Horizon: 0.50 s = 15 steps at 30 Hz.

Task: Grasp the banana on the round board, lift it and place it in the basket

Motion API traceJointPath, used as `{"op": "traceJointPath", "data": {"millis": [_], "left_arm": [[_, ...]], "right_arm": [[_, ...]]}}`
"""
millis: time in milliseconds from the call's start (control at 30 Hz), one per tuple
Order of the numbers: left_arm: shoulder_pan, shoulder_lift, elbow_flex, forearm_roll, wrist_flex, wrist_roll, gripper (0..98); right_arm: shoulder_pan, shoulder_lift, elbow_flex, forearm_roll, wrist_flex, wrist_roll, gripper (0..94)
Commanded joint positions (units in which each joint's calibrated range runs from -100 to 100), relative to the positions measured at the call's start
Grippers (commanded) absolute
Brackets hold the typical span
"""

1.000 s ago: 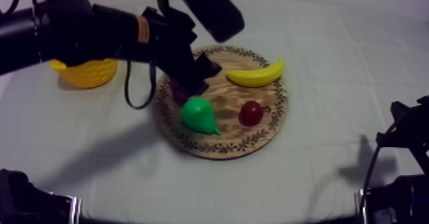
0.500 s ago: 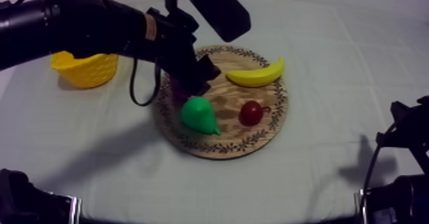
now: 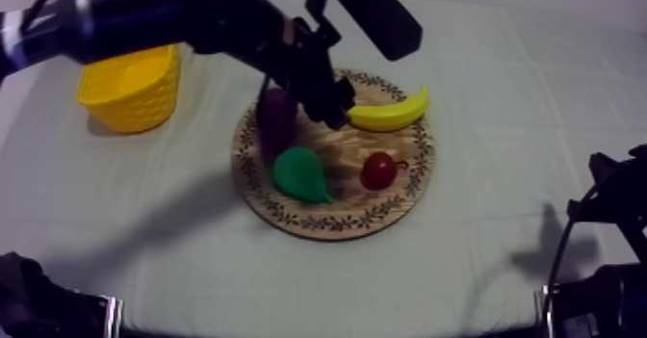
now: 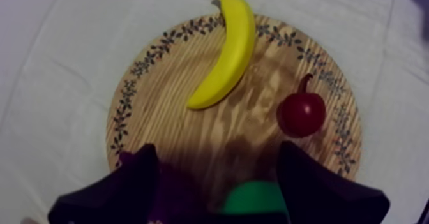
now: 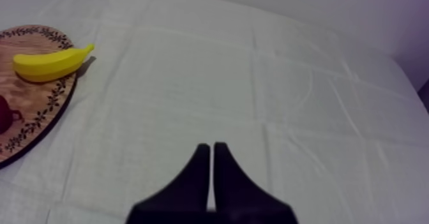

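Now the left jaws stand wide apart and empty over the board, pointed at the banana on the board's far rim, seemingly lining up a grasp. The right jaws are pressed together, idle, well off the board. The basket sits off the board on the left arm's side, ready to receive it.

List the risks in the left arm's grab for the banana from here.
The open left gripper hangs over the purple grapes and green pear, short of the yellow toy banana; closing here could catch those. The banana's tip overhangs the patterned rim of the round wooden board; a nudge may push it off.
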Motion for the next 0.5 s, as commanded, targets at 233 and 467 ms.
{"op": "traceJointPath", "data": {"millis": [233,467], "left_arm": [[-0.06,17.21,-20.24,-1.02,11.03,-3.09,70.5],[0.38,25.65,-30.38,-1.46,17.1,-4.39,70.2]], "right_arm": [[0.0,-0.02,-0.03,0.01,0.03,0.01,0.3],[0.0,-0.02,-0.03,0.01,0.03,0.01,0.3]]}}
